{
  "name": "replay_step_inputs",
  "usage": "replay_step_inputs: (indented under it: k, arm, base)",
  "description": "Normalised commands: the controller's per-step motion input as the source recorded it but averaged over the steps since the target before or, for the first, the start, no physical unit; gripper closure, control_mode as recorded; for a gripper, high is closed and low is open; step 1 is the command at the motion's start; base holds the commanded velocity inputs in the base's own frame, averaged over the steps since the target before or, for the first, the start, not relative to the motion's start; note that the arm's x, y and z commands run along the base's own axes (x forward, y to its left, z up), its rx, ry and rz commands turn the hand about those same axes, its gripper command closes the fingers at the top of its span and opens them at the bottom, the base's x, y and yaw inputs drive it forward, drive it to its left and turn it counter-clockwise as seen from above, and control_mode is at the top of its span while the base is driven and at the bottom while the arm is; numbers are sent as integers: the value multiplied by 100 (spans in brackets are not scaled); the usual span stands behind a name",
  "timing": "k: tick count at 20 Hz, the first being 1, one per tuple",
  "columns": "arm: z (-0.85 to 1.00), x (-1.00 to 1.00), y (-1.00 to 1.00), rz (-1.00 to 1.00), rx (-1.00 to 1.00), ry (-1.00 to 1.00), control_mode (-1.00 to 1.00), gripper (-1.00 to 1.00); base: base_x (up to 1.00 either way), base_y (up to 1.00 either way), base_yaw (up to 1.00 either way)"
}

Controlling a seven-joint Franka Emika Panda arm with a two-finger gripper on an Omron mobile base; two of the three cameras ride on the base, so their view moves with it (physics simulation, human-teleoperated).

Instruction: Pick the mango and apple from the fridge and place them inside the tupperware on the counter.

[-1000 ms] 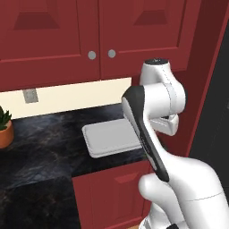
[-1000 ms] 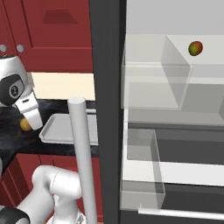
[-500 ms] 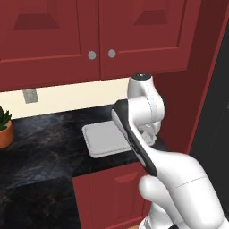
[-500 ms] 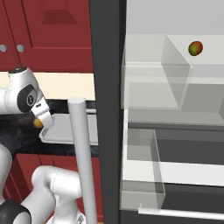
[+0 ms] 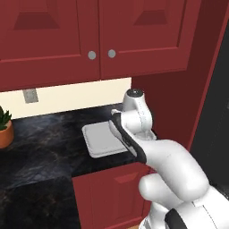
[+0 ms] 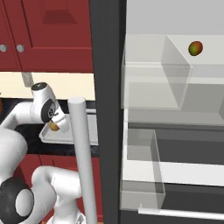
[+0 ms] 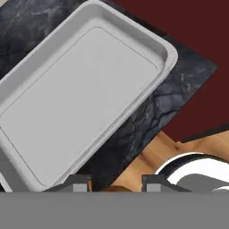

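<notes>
Orange-red apple [image 6: 54,126], small, firm and smooth, best pinched across its middle, sits clenched in the claw [image 6: 56,125] above the grey tupperware [image 7: 80,94] on the black worktop [image 5: 44,147], while the mango [image 6: 195,48] waits in the fridge [image 6: 148,118].

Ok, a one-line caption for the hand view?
Gripper above the empty light-grey rectangular tupperware on the black marbled counter.

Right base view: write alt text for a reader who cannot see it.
The robot's tool holds the small orange apple just above the grey tupperware on the black counter, left of the fridge. The fridge stands open, and the mango sits on its top glass shelf, with clear bins below.
</notes>
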Motion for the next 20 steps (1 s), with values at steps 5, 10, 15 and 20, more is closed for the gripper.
replay_step_inputs:
  k: [5,10,15,20]
  arm:
    - [-58,68,5,0,0,0,-100,100]
    - [-45,47,6,3,0,0,-100,100]
    - [-43,50,4,2,0,0,-100,100]
    - [-45,49,6,3,0,0,-100,100]
  base:
    - [0,0,0]
    - [0,0,0]
    - [0,0,0]
    - [0,0,0]
